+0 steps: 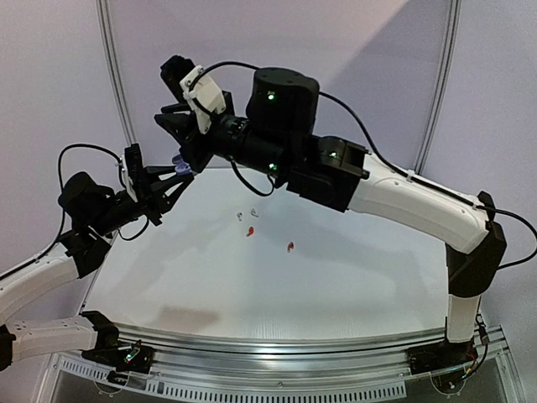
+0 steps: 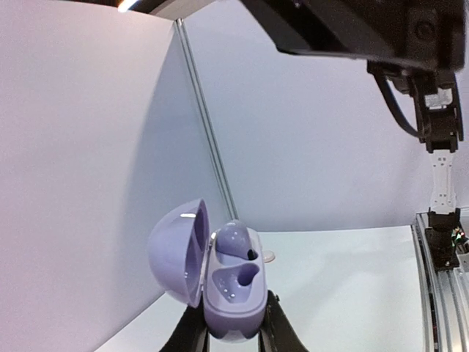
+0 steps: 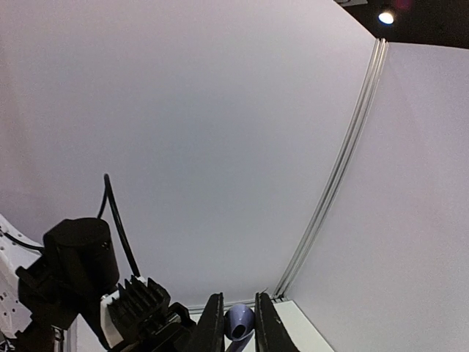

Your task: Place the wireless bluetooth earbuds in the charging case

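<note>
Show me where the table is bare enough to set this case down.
Bare: the wide near strip between the red earbuds and the front rail, and the right half of the table. Crowded: mid-table around the white earbuds, and the far-left corner, where the held lilac case hangs.

No text, label, brand or number can be read in any of the three views. The lilac charging case (image 2: 233, 297), the arm housings (image 1: 403, 197) and the aluminium rail (image 1: 294, 346) show no marking sharp enough to make out.
</note>
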`<move>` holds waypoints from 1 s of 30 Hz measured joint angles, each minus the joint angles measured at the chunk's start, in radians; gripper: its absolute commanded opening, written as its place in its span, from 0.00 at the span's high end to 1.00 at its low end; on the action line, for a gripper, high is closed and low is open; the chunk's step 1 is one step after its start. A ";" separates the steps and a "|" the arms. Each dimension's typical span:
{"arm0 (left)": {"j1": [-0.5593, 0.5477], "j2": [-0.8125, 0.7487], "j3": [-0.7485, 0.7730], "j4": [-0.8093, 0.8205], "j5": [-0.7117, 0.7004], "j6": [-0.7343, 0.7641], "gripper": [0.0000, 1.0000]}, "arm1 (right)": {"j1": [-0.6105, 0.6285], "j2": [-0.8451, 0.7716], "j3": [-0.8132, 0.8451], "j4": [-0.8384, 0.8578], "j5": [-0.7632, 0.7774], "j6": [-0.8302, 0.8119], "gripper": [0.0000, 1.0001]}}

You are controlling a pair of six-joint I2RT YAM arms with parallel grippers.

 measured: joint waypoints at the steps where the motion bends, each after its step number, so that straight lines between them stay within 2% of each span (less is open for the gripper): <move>1: 0.002 0.000 0.000 0.006 0.017 0.001 1.00 | 0.000 -0.015 -0.002 -0.006 -0.013 0.008 1.00; 11: 0.008 0.037 0.000 0.089 0.287 -0.013 1.00 | 0.000 -0.141 -0.080 -0.061 -0.109 0.068 1.00; 16: 0.008 0.048 0.000 0.087 0.348 0.081 1.00 | 0.000 -0.165 -0.155 -0.076 -0.112 0.078 1.00; 21: 0.008 0.048 0.000 0.073 0.350 0.211 1.00 | 0.000 -0.173 -0.208 -0.077 -0.097 0.084 1.00; 24: 0.008 0.048 0.000 0.065 0.330 0.240 1.00 | 0.000 -0.174 -0.211 -0.073 -0.084 0.090 1.00; 30: 0.004 0.048 0.006 0.016 0.138 0.109 1.00 | 0.000 -0.180 -0.211 -0.050 0.008 0.118 1.00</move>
